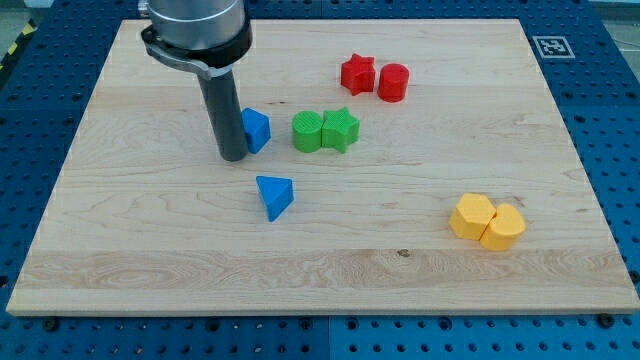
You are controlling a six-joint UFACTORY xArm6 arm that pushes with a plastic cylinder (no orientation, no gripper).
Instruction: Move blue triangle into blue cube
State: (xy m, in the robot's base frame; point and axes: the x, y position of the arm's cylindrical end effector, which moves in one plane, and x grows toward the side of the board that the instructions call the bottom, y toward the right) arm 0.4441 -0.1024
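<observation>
The blue triangle (pixel 275 195) lies on the wooden board (pixel 140 250), a little left of centre. The blue cube (pixel 257 130) sits above it, toward the view's top, partly hidden by my rod. My tip (pixel 233 158) rests on the board just left of the blue cube, touching or almost touching it. The tip is up and to the left of the blue triangle, with a gap between them.
A green cylinder (pixel 308 131) and a green star (pixel 341 129) stand together right of the blue cube. A red star (pixel 357 74) and a red cylinder (pixel 393 82) are near the top. Two yellow blocks (pixel 487 221) sit at the lower right.
</observation>
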